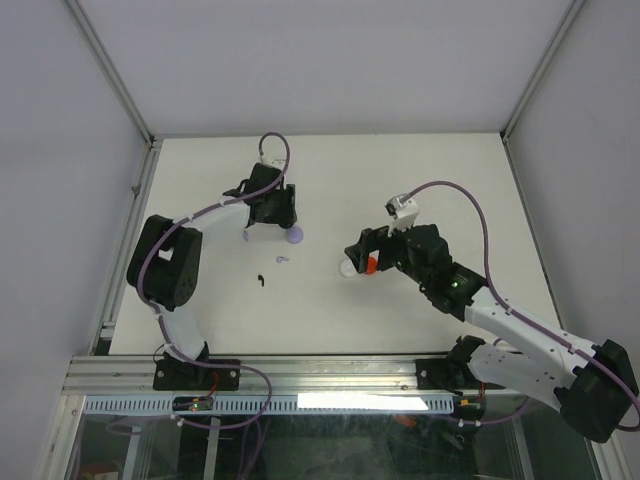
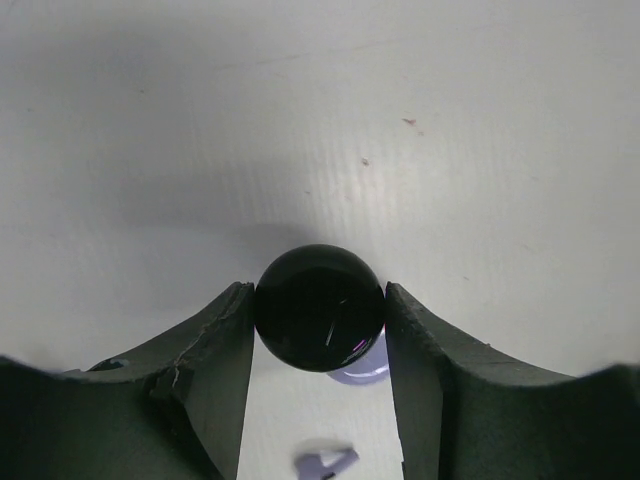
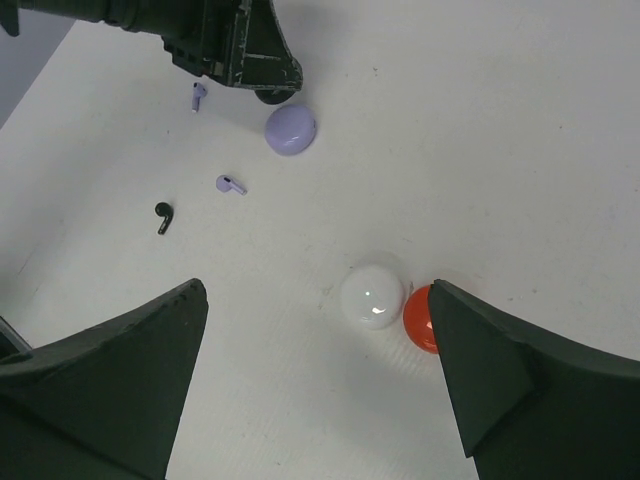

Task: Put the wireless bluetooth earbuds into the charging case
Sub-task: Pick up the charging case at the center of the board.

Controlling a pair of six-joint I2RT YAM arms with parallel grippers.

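From above, the left gripper [image 1: 272,213] stands just beside a purple charging case [image 1: 294,235]; a purple earbud [image 1: 283,259] and a black earbud [image 1: 261,280] lie loose, nearer the bases. Left wrist: both pads press a black charging case [image 2: 320,308] from either side, clamped on it. Right wrist: the right gripper [image 3: 318,295] gapes wide, holding nothing, over a white case [image 3: 372,297] just beside a red case [image 3: 422,318].

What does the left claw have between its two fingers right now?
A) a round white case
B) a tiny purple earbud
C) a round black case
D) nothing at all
C: the left wrist view shows the round black case sitting between the fingers of the left gripper, which press against it on both sides.
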